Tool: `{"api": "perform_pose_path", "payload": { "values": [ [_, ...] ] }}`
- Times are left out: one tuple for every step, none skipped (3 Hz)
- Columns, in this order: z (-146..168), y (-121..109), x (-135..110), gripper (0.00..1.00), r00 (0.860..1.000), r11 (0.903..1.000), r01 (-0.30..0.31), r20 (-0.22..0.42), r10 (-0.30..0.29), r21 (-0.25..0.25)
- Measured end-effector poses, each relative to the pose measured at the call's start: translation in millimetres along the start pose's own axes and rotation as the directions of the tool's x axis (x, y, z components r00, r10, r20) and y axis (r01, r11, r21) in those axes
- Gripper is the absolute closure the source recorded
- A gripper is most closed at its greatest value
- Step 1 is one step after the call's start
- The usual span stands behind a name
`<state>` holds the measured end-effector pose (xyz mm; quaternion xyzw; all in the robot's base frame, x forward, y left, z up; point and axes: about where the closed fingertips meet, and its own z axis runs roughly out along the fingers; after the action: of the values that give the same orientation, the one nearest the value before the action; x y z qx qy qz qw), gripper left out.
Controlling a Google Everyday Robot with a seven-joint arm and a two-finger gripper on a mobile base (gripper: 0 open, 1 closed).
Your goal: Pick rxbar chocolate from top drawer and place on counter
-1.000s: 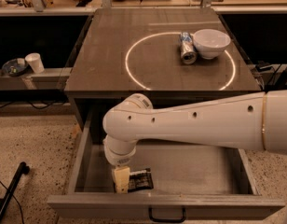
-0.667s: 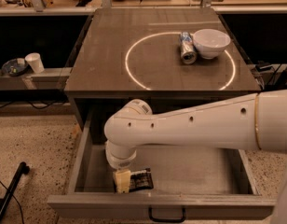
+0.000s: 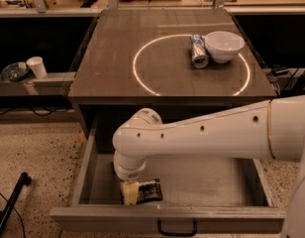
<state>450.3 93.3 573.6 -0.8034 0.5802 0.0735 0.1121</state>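
The top drawer (image 3: 93, 155) is pulled open below the counter (image 3: 108, 58), its front panel and dark loop handle (image 3: 177, 228) toward me. The rxbar chocolate (image 3: 148, 191) lies flat in the drawer's front left part, a black wrapper with pale lettering. My white arm reaches in from the right and bends down into the drawer. My gripper (image 3: 129, 193) hangs straight down at the bar's left end, its pale fingers at the drawer floor and touching or overlapping the wrapper's edge.
On the counter, inside the white circle, a silver-blue can (image 3: 197, 51) lies on its side next to a white bowl (image 3: 224, 45). A white paper cup (image 3: 37, 66) and a dark dish (image 3: 15, 72) stand on a bench at the left. A dark pole (image 3: 11, 205) lies on the floor at the left.
My arm has shifted slightly right and lower, bringing the gripper down at the bar's left end. The bar has not moved.
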Motion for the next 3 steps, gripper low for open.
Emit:
{"api": "perform_pose_path", "payload": {
  "values": [
    [-8.7,-0.9,-2.2,0.42,1.000,1.0000,0.000,0.000,0.000,0.000],
    [-17.4,-1.7,-4.5,0.58,1.000,1.0000,0.000,0.000,0.000,0.000],
    [-18.4,-1.8,-4.7,0.81,1.000,1.0000,0.000,0.000,0.000,0.000]
  ]
}}
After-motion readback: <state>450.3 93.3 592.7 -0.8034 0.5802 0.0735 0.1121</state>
